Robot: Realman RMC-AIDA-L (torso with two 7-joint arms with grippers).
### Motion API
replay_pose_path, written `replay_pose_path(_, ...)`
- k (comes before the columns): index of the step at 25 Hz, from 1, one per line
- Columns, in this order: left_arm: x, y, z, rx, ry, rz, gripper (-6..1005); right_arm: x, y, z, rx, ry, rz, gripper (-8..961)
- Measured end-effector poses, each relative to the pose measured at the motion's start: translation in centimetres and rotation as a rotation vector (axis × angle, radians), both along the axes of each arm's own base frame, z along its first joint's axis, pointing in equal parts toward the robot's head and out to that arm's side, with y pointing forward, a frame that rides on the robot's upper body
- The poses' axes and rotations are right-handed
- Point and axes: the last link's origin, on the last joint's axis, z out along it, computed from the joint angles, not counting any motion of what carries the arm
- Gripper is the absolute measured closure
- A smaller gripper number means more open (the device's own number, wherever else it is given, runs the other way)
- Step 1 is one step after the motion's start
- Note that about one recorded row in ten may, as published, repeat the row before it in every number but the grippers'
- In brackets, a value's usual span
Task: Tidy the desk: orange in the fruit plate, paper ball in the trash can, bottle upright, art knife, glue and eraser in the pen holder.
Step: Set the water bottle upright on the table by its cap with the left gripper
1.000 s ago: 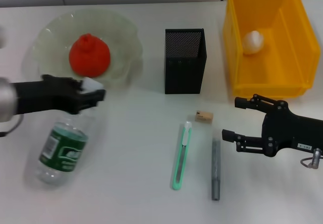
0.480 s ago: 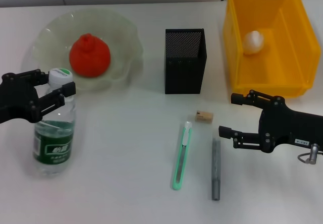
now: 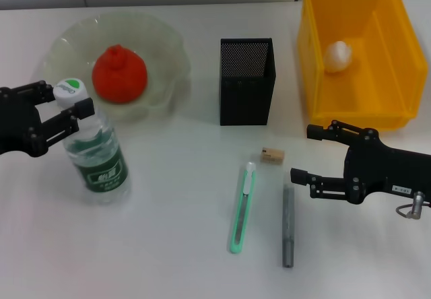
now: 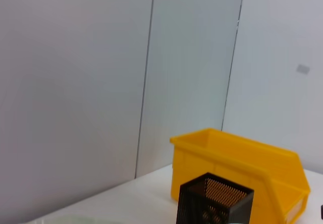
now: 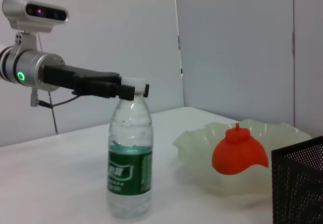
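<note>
The bottle [image 3: 97,154] stands upright on the desk in front of the fruit plate [image 3: 168,46], and my left gripper [image 3: 67,100] is shut on its neck just under the cap. From the right wrist view the bottle [image 5: 130,168] also looks vertical. The orange [image 3: 119,73] lies in the plate. A paper ball [image 3: 337,55] rests inside the yellow trash can [image 3: 311,77]. On the desk before the black pen holder [image 3: 246,90] lie the eraser [image 3: 272,155], the mint-green art knife [image 3: 242,208] and the grey glue [image 3: 287,225]. My right gripper [image 3: 306,154] hovers open just right of them.
The trash can [image 4: 242,163] stands at the far right, beside the pen holder [image 4: 214,204]. A wall runs behind the desk. Bare white desk lies along the near edge and between the bottle and the knife.
The bottle went from lying tilted on the desk to standing upright, lifted at the cap by my left gripper, and its base shifted right. The right gripper barely moved.
</note>
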Motion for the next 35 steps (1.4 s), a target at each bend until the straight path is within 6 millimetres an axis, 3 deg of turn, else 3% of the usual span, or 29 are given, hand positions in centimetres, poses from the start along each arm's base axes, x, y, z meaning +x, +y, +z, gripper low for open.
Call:
replay_pose_path(10, 0.5, 0.4, 0.2, 0.028, 0.014, -0.059, 560, 0.1, -0.1, 0.0, -0.002, 0.001, -0.003, 100)
replay_pose_path(28, -0.6, 0.9, -1.5, 0.112, -0.006, -0.085, 559, 0.1, 0.0, 0.0, -0.002, 0.000, -0.003, 100)
replay_pose_path(35, -0.4, 0.6, -1.0, 0.131, -0.046, -0.095, 338, 0.1, -0.1, 0.0, -0.003, 0.001, -0.005, 100)
